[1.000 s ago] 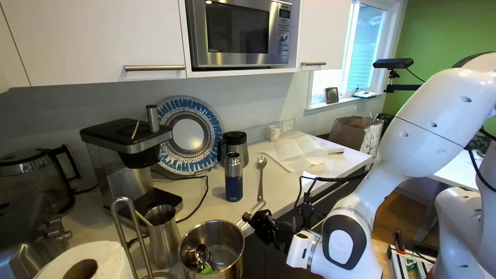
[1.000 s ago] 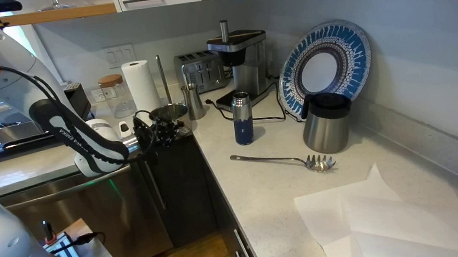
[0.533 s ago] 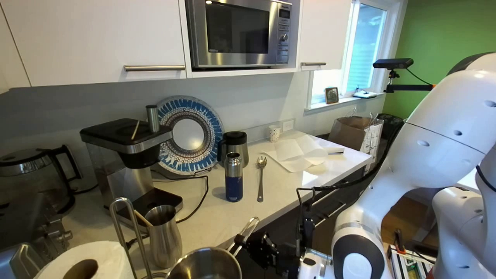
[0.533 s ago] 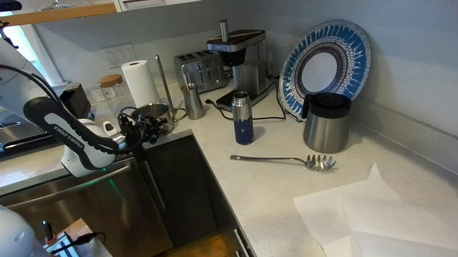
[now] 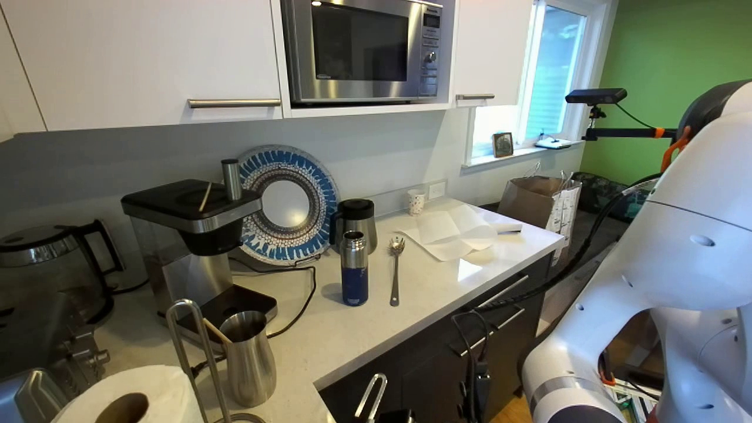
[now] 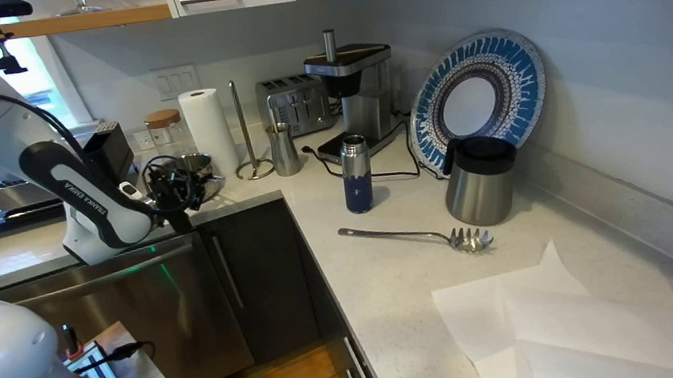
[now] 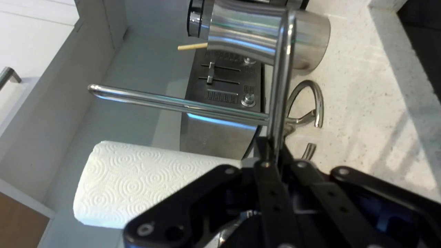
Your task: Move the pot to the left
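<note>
The pot (image 6: pixel 198 163) is shiny steel and round. In an exterior view it shows partly behind my gripper (image 6: pixel 189 189), at the counter's front edge left of the steel pitcher. In an exterior view only the pot's looped wire handle (image 5: pixel 371 395) shows at the bottom edge; the pot's body is out of frame there. In the wrist view my gripper (image 7: pixel 275 151) is shut on the handle (image 7: pixel 284 65), which stands up between the fingertips. The pot's body is mostly hidden there behind the gripper. I cannot tell whether the pot touches the counter.
The steel pitcher (image 6: pixel 284 149), the paper towel roll (image 6: pixel 207 130) and a steel towel stand (image 6: pixel 254 167) are close to the pot. A glass jar (image 6: pixel 175 144) stands behind my gripper. The blue tumbler (image 6: pixel 357 181) and a serving fork (image 6: pixel 415 236) are farther right.
My gripper and the pot have moved together, leftward past the towel stand in an exterior view and down out of frame in an exterior view. The gripper has stayed at the handle.
</note>
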Motion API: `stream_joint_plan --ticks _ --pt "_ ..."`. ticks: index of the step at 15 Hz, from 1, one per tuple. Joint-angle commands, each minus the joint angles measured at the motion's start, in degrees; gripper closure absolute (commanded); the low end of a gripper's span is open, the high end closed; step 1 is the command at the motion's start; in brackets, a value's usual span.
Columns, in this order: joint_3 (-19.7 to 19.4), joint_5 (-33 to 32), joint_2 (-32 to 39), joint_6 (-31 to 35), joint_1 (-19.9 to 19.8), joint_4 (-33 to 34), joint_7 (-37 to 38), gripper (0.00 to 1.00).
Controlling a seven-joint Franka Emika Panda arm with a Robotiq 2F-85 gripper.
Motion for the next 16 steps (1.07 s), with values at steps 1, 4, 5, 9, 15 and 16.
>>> stream_joint_plan --ticks 1,4,5,9,15,16 --pt "1.8 0.1 2.2 -1.7 2.0 1.5 -1.8 0.99" --pt "2.4 0.1 4.1 -2.4 2.4 3.5 -3.6 0.99" --pt "2.7 0.1 4.8 -2.4 2.6 4.2 -4.1 0.99" --pt "4.0 0.0 6.8 -1.2 3.4 6.8 -5.7 0.99" --pt "5.0 0.0 7.7 -0.7 3.4 8.1 -6.6 0.68" --pt "5.0 0.0 7.7 -0.6 3.4 7.9 -7.0 0.61"
